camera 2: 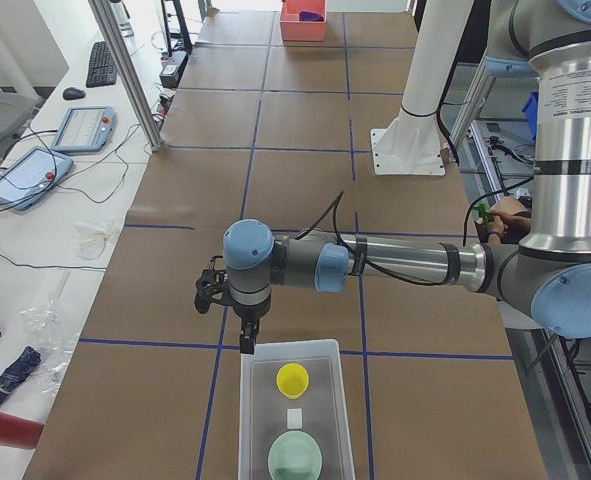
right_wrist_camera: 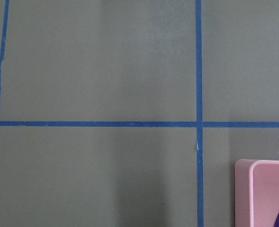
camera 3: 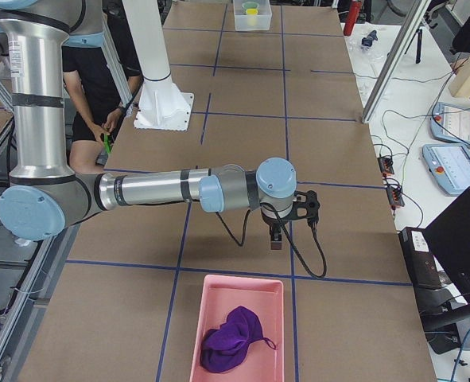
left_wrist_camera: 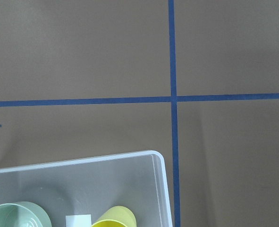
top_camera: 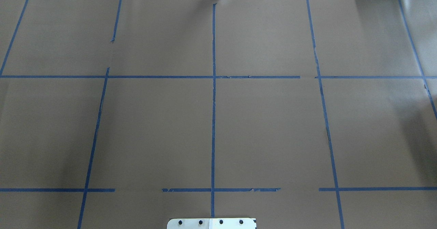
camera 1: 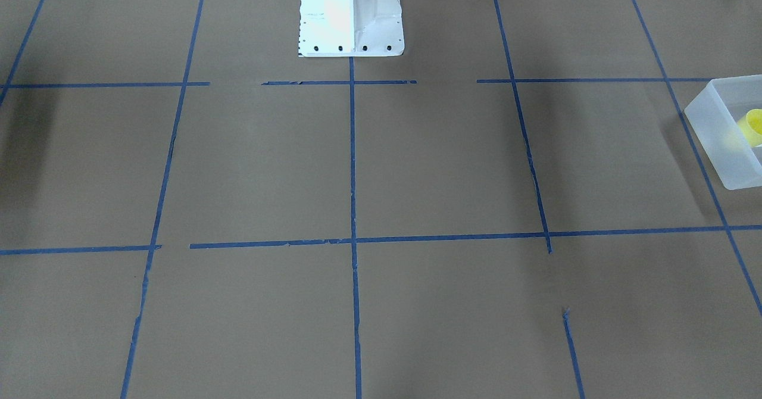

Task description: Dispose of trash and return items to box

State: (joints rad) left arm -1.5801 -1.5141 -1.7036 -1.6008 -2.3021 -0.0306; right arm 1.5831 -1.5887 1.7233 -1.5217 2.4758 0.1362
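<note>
the silver tubular left arm [camera 2: 405,262] and right arm [camera 3: 147,189] carry pale blue joint caps [camera 2: 247,243] and black cables [camera 3: 318,259], beside a white flared pedestal [camera 1: 351,15] with what look like black screws [camera 1: 340,48].

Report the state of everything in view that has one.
box, no lid, holds three things.
yellow cup, upright in box.
green bowl, upright in box.
white piece, flat between cup and bowl.
pink tray, holds purple cloth.
purple cloth, bunched up.
left hand, at box's far edge; open or shut unclear.
right hand, beyond tray's edge; open or shut unclear.

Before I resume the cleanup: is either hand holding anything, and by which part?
Nothing seen held: left hand hangs bare beside the box, right hand bare near the pink bin.
</note>
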